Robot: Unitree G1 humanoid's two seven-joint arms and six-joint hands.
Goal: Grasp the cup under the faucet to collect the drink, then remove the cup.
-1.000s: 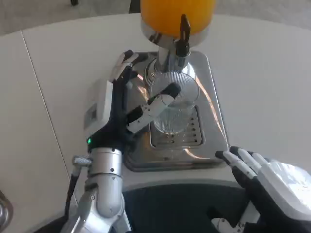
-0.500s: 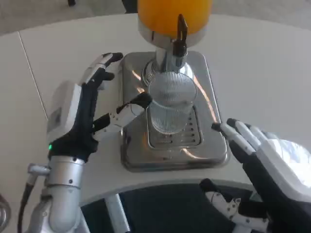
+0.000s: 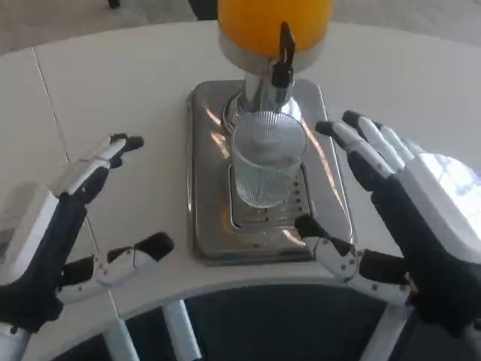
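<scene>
So the ribbed glass cup [image 3: 266, 167] sits on the drip tray [image 3: 209, 226] right under the faucet [image 3: 284, 54], seemingly empty, flanked by the left hand [image 3: 52, 241] and right hand [image 3: 409, 218], both spread and holding nothing.

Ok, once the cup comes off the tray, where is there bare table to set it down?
Bare table lies left of the steel tray, beyond the left hand, and far right of the dispenser. It is crowded around the cup: faucet above, right hand flanking the tray.
</scene>
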